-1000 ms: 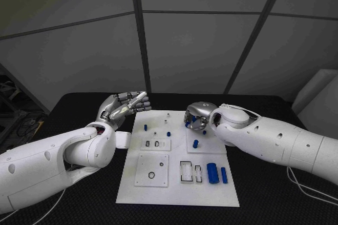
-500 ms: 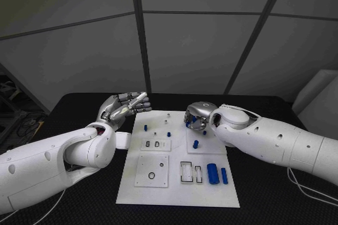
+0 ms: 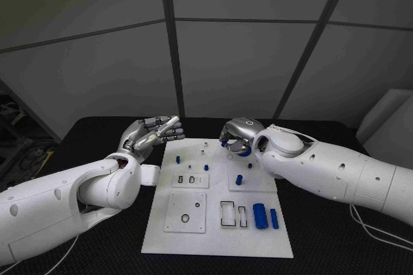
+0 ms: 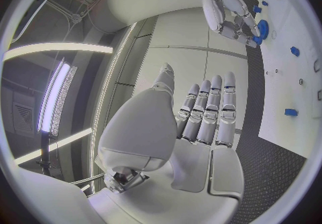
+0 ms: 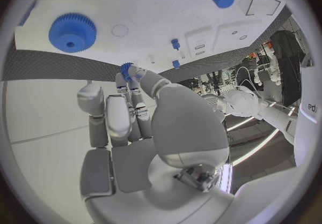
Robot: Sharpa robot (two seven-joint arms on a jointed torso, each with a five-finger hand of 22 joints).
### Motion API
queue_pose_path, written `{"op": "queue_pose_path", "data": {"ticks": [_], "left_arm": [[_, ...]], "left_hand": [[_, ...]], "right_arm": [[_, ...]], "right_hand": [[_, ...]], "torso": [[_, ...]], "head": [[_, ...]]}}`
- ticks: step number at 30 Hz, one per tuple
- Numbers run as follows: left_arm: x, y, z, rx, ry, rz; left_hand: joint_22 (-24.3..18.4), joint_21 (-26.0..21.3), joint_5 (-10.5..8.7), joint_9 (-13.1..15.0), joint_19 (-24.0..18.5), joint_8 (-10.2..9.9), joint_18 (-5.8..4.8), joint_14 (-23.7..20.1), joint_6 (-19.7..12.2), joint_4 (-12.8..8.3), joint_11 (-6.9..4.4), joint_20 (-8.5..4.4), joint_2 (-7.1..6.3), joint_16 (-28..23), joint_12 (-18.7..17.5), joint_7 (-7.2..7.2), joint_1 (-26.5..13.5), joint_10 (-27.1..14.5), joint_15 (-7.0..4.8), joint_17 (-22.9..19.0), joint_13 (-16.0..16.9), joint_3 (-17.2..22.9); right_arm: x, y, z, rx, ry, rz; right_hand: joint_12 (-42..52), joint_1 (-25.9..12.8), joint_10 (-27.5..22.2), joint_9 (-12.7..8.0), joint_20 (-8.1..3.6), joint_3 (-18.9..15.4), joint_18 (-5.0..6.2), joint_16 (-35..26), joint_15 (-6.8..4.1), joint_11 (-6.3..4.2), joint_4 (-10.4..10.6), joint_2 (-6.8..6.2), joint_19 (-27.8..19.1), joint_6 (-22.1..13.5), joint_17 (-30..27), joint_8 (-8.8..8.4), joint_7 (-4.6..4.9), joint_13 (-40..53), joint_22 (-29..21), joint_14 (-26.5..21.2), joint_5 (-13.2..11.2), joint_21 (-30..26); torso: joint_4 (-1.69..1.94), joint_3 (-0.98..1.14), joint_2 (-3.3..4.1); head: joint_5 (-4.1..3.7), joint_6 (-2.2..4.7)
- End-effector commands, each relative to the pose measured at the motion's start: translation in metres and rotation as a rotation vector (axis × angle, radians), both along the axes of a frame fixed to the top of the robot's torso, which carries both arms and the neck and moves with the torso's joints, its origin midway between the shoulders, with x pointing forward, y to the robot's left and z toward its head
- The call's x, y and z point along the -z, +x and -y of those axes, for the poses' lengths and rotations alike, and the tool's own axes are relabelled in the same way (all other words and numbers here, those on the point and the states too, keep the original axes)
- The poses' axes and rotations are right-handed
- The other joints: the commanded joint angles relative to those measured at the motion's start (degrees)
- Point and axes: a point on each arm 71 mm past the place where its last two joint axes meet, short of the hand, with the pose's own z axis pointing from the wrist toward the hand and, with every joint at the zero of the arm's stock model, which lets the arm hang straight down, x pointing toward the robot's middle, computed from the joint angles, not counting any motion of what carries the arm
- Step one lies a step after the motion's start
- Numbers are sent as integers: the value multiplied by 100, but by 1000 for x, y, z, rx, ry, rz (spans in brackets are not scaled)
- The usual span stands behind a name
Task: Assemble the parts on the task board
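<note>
The left hand (image 3: 153,132) hung raised near the bench's far left, fingers straight and together, holding nothing. The right hand (image 3: 239,135) pinched a small blue gear (image 5: 126,68) in its fingertips.

blue gear (image 3: 239,148) partly hidden behind right robot hand (image 3: 239,136), tiny board holes indistinct

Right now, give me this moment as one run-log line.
left robot hand: raised, empty | right robot hand: holds blue gear over board | two blue cylinders lying on board
</note>
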Motion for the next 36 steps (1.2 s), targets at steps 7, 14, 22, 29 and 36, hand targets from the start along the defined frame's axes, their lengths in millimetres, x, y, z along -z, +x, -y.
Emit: {"op": "queue_pose_path", "data": {"ticks": [7,14,22,29,36], "left_arm": [[-2,0,3,20,-2,10],[-2,0,4,22,-3,10],[-2,0,6,25,-5,10],[-3,0,7,27,-6,11],[-4,0,7,29,-7,13]], "left_hand": [[-7,29,29,-7,42,-30,-104,51,-14,-47,14,1,45,-36,-42,177,-6,-25,11,-7,-5,2],[-7,29,29,-7,42,-30,-104,51,-14,-47,14,1,45,-36,-42,177,-6,-25,11,-7,-5,2],[-8,27,29,-8,43,-34,-105,53,-16,-52,15,1,46,-38,-46,178,-6,-29,12,-8,-5,-1],[-9,26,29,-8,43,-36,-105,53,-17,-54,16,1,47,-38,-48,178,-6,-30,13,-8,-5,-2],[-10,25,28,-7,43,-37,-106,53,-17,-56,16,2,48,-39,-49,178,-5,-31,13,-9,-5,-3]], "right_arm": [[-6,9,-16,17,40,62],[-4,14,-31,7,53,57],[-2,17,-43,-3,52,44],[-1,20,-47,-3,48,36],[1,21,-51,-3,43,20]], "right_hand": [[-2,13,67,6,-4,53,-116,26,-33,-44,13,-39,25,23,3,-1,21,3,26,148,34,44],[-5,9,63,6,-4,65,-116,31,-32,-41,17,-42,26,21,7,-5,25,2,33,148,45,51],[-6,5,61,6,-3,71,-117,29,-31,-39,21,-43,28,21,1,-7,28,1,38,147,49,55],[-7,1,58,6,-2,77,-117,30,-29,-37,25,-46,25,18,-1,-11,32,0,37,146,52,57],[-11,-8,49,5,0,86,-117,29,-25,-32,33,-51,23,10,-8,-19,38,-2,39,144,55,61]], "torso": [[26,-3,35],[41,-8,62],[85,-31,124],[93,-35,140],[97,-38,153]], "head": [[29,19],[32,23],[16,48],[35,52],[17,53]]}}
